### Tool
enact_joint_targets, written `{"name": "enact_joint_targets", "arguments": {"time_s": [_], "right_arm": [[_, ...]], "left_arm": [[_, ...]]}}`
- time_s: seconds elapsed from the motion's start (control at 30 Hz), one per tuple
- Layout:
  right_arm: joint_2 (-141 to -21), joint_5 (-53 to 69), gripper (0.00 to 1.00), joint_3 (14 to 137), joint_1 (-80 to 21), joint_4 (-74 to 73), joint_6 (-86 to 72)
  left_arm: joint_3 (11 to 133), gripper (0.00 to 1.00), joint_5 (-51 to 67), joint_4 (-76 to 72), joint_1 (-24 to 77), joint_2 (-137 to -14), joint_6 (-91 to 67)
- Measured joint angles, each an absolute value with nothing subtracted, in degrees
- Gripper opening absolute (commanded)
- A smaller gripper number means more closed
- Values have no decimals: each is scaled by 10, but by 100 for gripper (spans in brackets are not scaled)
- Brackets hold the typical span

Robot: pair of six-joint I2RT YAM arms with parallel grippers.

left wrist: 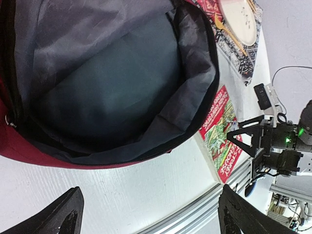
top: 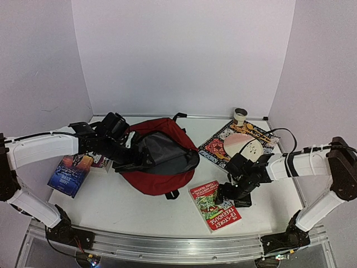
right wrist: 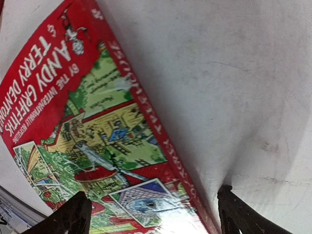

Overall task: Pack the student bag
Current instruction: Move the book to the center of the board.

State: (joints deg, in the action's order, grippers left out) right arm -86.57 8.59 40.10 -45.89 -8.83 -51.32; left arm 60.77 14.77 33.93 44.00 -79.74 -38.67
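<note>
The student bag (top: 159, 167), dark red with a grey lining, lies open in the middle of the table. In the left wrist view its grey inside (left wrist: 112, 83) fills much of the frame. My left gripper (top: 131, 159) is open and empty at the bag's left rim; its fingertips (left wrist: 63, 214) hang over bare table just outside the opening. A red paperback (top: 215, 205) lies flat in front of the bag, to its right. My right gripper (top: 226, 192) is open and low over the book's middle, astride the book's right edge (right wrist: 161, 141), one fingertip (right wrist: 73, 214) over the cover.
A blue book (top: 70, 173) lies at the left, with another book (top: 100, 163) partly under my left arm. A large patterned mat (top: 220, 149) with a white disc (top: 245, 148) on it lies at the back right, with a small cup (top: 240, 116) behind. The table's metal front rail (top: 178, 245) runs close by.
</note>
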Motion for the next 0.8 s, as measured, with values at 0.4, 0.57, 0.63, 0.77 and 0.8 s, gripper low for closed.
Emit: {"name": "enact_joint_targets", "arguments": {"time_s": [0.4, 0.57, 0.63, 0.77, 0.8], "right_arm": [[-953, 107, 80, 482, -531, -21, -551], [-988, 107, 77, 527, -537, -9, -554], [-1000, 107, 76, 545, -539, -1, -554], [-1007, 103, 76, 566, -550, 15, -553], [-1007, 102, 76, 567, -553, 19, -553]], "left_arm": [[482, 80, 207, 248, 440, -776, -486], [460, 74, 232, 203, 443, -778, -505], [459, 72, 242, 186, 445, -782, -511], [452, 71, 253, 155, 455, -787, -522], [450, 71, 254, 147, 459, -791, -526]]}}
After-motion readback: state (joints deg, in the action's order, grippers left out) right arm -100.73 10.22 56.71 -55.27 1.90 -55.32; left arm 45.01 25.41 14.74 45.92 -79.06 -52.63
